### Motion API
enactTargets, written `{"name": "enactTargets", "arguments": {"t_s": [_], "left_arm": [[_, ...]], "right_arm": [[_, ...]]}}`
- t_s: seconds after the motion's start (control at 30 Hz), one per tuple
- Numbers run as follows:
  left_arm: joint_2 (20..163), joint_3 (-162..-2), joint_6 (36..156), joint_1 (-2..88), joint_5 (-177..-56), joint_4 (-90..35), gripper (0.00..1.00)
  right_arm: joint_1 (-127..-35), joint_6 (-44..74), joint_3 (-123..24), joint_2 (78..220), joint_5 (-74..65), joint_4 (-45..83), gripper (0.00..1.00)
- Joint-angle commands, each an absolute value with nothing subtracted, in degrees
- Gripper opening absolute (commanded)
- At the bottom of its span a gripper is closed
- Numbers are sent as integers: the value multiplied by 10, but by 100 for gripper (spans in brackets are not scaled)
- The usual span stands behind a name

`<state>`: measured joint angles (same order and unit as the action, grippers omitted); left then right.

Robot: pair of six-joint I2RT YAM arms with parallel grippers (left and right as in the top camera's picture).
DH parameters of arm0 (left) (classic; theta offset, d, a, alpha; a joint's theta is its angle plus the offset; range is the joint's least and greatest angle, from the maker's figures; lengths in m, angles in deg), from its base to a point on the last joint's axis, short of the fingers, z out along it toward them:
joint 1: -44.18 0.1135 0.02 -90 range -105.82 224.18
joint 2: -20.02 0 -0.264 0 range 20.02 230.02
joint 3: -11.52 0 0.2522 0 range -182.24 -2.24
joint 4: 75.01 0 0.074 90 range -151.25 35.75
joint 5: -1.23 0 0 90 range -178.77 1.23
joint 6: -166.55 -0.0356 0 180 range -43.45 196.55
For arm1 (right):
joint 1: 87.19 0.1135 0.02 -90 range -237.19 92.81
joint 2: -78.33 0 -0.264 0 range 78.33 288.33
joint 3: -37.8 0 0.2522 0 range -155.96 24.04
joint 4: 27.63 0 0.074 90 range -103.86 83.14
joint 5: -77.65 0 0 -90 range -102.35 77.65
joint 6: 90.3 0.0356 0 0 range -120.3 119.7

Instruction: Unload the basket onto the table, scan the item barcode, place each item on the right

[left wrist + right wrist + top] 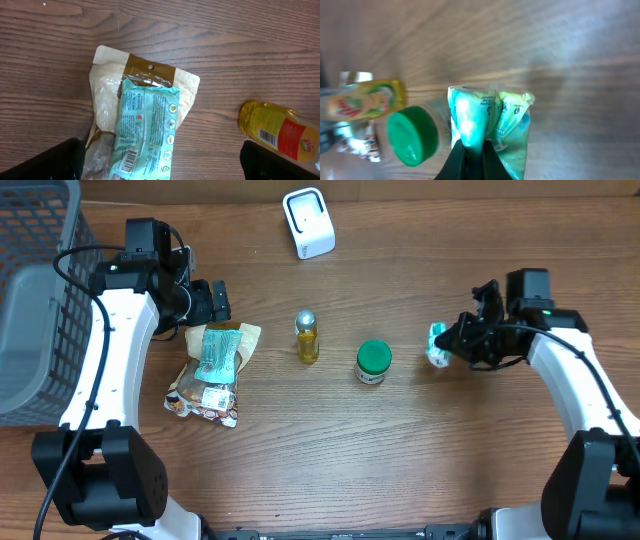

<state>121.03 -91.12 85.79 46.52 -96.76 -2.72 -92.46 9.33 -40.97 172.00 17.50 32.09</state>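
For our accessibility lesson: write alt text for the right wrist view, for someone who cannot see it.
The right claw is shut on a crinkly turquoise-and-green plastic packet over a brown wooden table. Left of it are a green-lidded jar and a yellow plastic bottle, both blurred.

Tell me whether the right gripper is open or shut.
Shut. The right gripper pinches the teal packet; in the right wrist view its jaws are closed together on the packet's lower edge.
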Motion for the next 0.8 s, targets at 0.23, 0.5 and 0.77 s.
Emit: {"name": "enactTargets", "arguments": {"t_s": [0.23, 0.5, 0.77], "left_arm": [[1200, -921, 852, 464, -972, -28, 99], [1200, -921, 852, 464, -972, -28, 100], [1200, -921, 852, 464, -972, -28, 100]], "right_arm": [[-953, 87, -277, 1754, 371, 115, 4], [-989, 88, -269, 1828, 446, 74, 4], [-1016, 84, -269, 1852, 456, 68, 6]]}}
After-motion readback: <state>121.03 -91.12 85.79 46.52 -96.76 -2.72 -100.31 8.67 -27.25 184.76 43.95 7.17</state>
